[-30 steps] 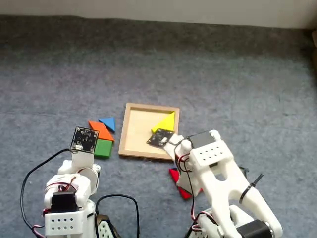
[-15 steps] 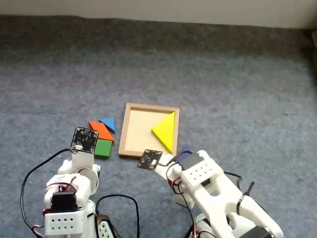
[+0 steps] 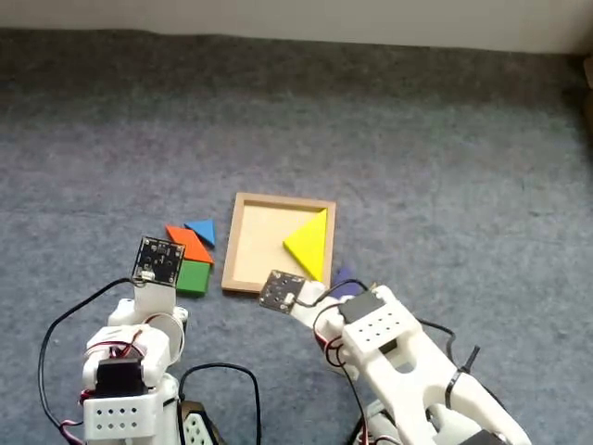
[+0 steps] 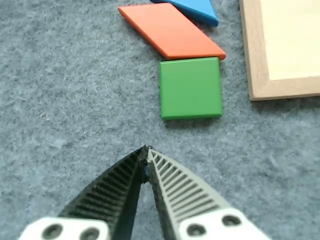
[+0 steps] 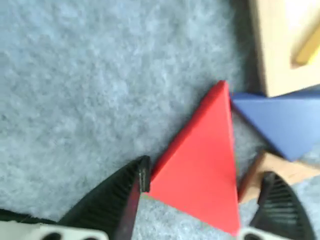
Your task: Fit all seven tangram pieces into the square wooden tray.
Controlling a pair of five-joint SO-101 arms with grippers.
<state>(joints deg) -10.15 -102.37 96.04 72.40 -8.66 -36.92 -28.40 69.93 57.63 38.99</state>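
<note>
Nearest us, the left hand [image 4: 146, 152] hangs with its fingers pressed together on nothing, short of the tray's near corner on the left arm's side. The right hand [image 5: 206, 172] sits low by the tray's other near corner. Its fingers are spread apart on either side of a flat red triangle [image 5: 200, 170], which lies on the grey surface [image 3: 445, 167]. At that triangle's tip a dark blue triangle [image 5: 280, 120] lies just beside the tray's corner, with a tan piece [image 5: 272, 170] close by both.

Outside the tray's wall on the left arm's side we see a green square [image 4: 190, 88], then an orange parallelogram [image 4: 170, 31], then a light blue triangle [image 4: 196, 8]. The tray [image 3: 243, 250] is square, of pale wood with a raised rim. A large yellow triangle [image 3: 310, 243] lies inside it, against the wall on the right arm's side.
</note>
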